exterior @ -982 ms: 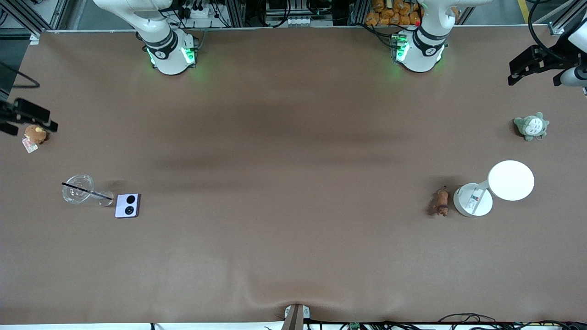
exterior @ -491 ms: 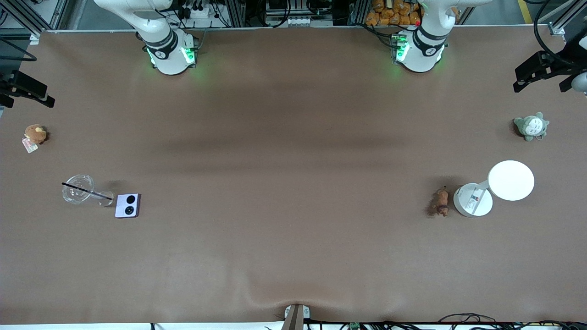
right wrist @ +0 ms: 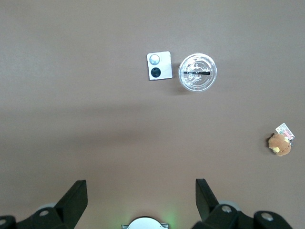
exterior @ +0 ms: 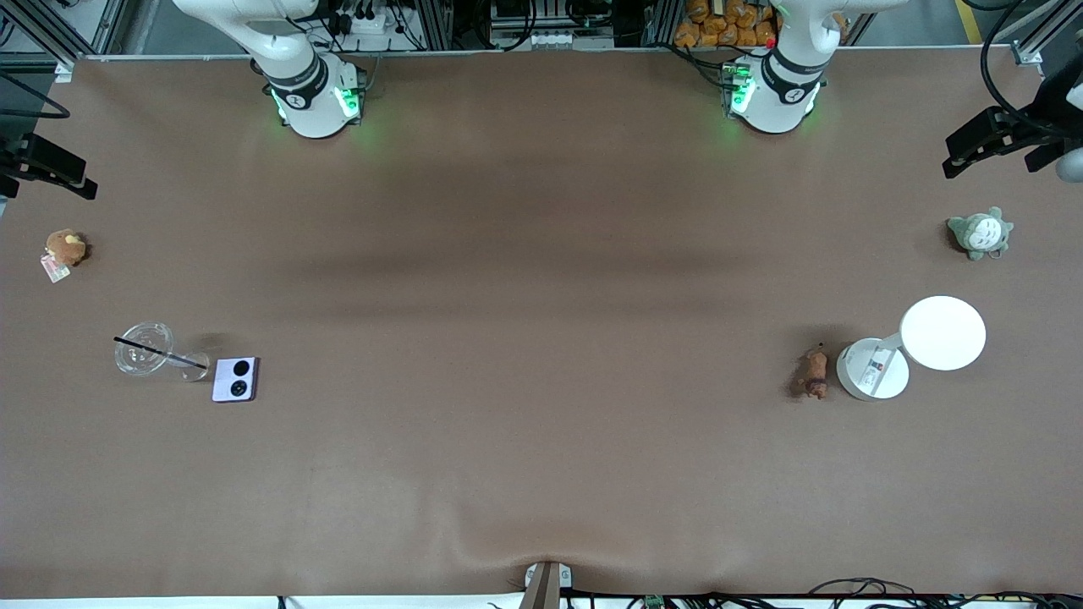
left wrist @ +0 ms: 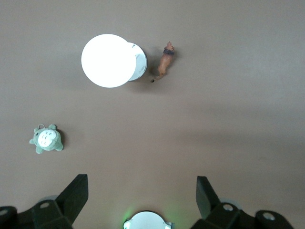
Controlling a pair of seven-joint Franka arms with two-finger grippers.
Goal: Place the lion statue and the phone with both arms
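The lion statue (exterior: pixel 815 373), small and reddish-brown, lies on the table toward the left arm's end, beside a white round base. It also shows in the left wrist view (left wrist: pixel 165 61). The phone (exterior: pixel 234 379), pale lavender with two black rings, lies flat toward the right arm's end, beside a clear cup. It also shows in the right wrist view (right wrist: pixel 159 66). My left gripper (left wrist: pixel 141 193) is open and empty, high over its end of the table (exterior: pixel 994 156). My right gripper (right wrist: pixel 141 193) is open and empty, high over the other end (exterior: pixel 34 173).
A white round disc (exterior: pixel 942 332) on a round base (exterior: pixel 872 369) stands next to the lion. A grey-green plush (exterior: pixel 980 233) lies farther from the camera. A clear cup with a black straw (exterior: pixel 144 348) stands just beside the phone. A brown plush with a tag (exterior: pixel 64 249) sits near the right gripper.
My right gripper has moved off the brown plush toward the robots' side of the table. My left gripper has shifted only slightly. The lion and the phone have not moved.
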